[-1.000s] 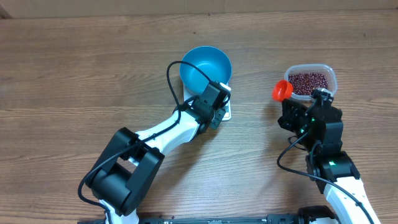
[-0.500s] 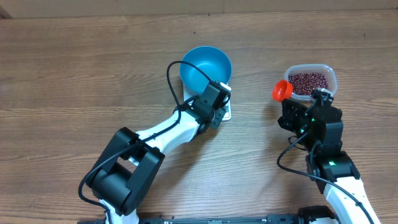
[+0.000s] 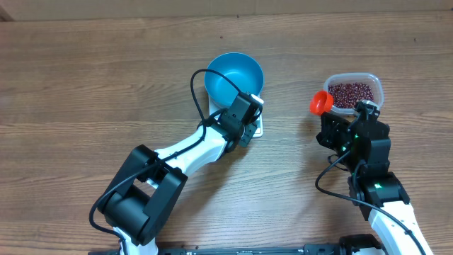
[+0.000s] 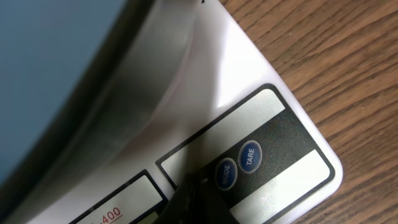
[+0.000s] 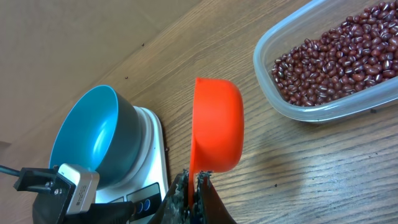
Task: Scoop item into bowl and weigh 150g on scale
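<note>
- My left jaws are clenched on nothing. Their dark tip is down at the button strip of the scale (image 4: 249, 112), just beside the MODE button (image 4: 226, 173), with the TARE button (image 4: 250, 156) one place further. I cannot tell whether the tip is touching.
- The buttons sit so close together that a small slip could hit MODE instead of TARE. That would change the units rather than zero the reading.
- If the tip leans on the scale, its push adds to the reading. A hard press at that corner could also shift the scale under the bowl (image 3: 233, 74).
- The bowl sits empty on the scale, so an untared reading would count the bowl's own weight.
- My right jaws are grasping the orange scoop (image 5: 217, 127) by its handle, beside the scale on the tub's side. Its cup is turned on edge, and I cannot see whether it holds anything.
- The grip on the handle is narrow, so a loaded cup could twist and spill.
- The beans (image 5: 336, 56) lie in the clear tub (image 5: 323, 112), well apart from the scale, with bare counter (image 3: 106, 85) between. Any tilt on the way over scatters them there.
- A heaped final scoop could overshoot the target weight.
</note>
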